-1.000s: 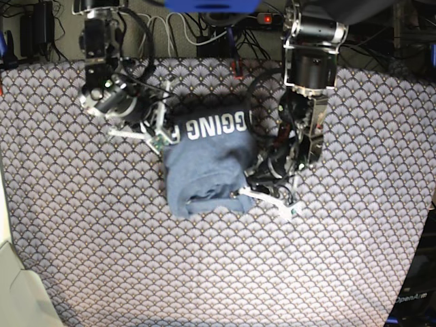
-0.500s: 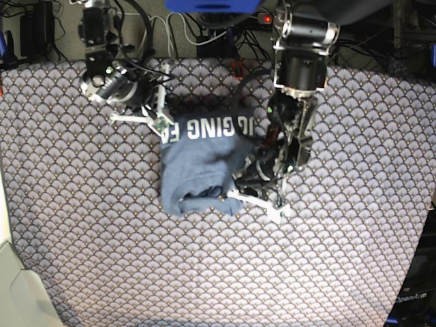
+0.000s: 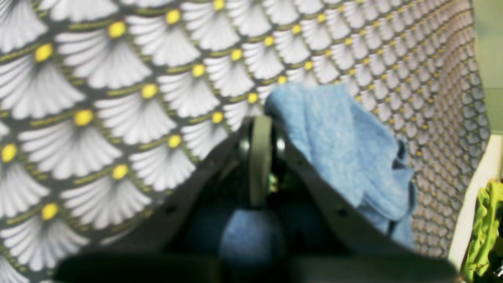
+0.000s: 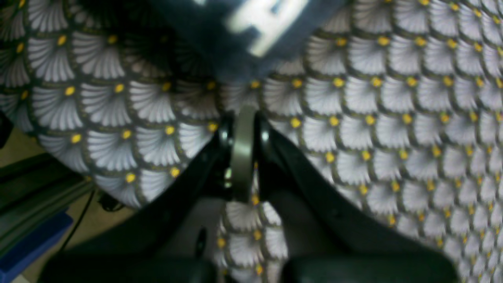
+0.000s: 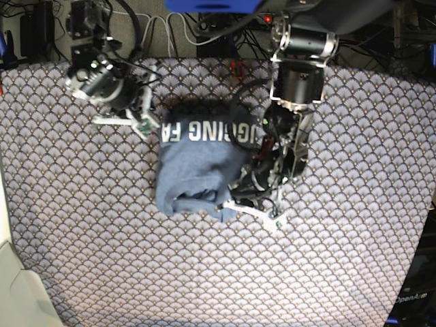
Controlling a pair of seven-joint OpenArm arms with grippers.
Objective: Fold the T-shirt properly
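The heathered slate-blue cotton T-shirt (image 5: 197, 163) lies bunched in a rough folded block on the grey scallop-patterned table cover (image 5: 82, 245), with white block capitals showing along its far edge and a rumpled, doubled-up hem at its near edge. It sits between the two grippers.

The left gripper (image 5: 255, 210), on the black left arm (image 5: 289, 122) that reaches down from the back of the table, is at the shirt's near corner. In the left wrist view its jaws are drawn together with no gap visible between them, and a fold of blue fabric (image 3: 346, 149) rises just beside the jaw tips on one side. More blue cloth shows blurred close under the gripper body. Whether any fabric is actually pinched between the jaws I cannot tell; they look closed.

The right gripper (image 5: 136, 122) is just beside the shirt's far corner, near the first printed letters. In the right wrist view its jaws are pressed together with nothing between them, above bare table cover; the dark edge of the shirt with a white letter (image 4: 263, 19) lies just ahead of the tips, apart from them.

A bright green object (image 3: 485, 224) shows beyond the cover's edge in the left wrist view.
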